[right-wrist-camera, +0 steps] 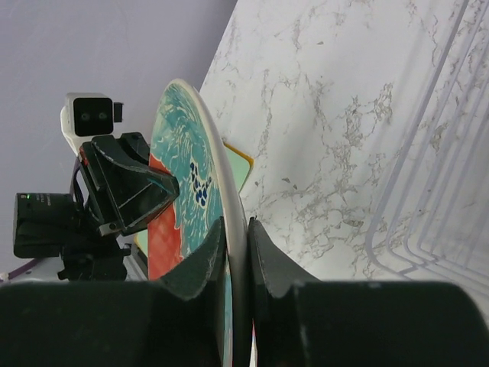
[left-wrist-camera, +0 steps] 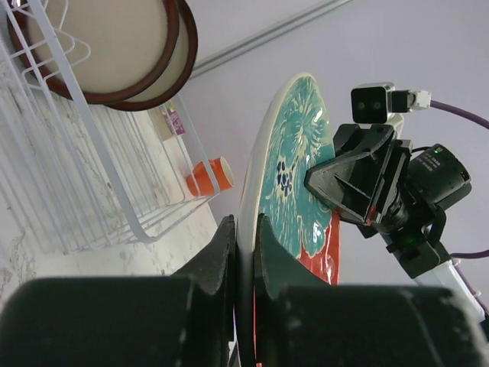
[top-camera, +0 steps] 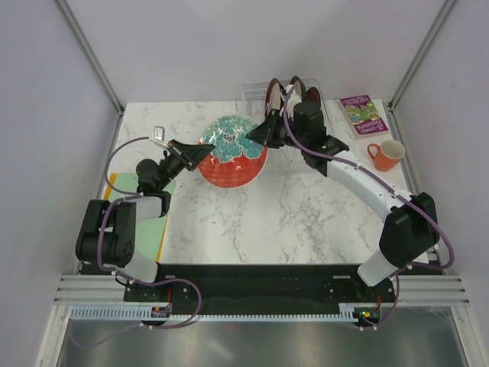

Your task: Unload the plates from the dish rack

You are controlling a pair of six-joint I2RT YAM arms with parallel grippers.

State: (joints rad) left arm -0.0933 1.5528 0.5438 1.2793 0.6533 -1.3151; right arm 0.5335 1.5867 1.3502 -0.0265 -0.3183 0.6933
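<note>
Dish rack [top-camera: 256,92] holds cream plates [left-wrist-camera: 107,46]; left claw [top-camera: 203,151], right claw [top-camera: 257,134] pinch teal plate [top-camera: 229,141].

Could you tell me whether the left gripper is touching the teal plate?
Touching. The left wrist view shows the left gripper shut on the plate rim, fingers pressed against both faces.
</note>
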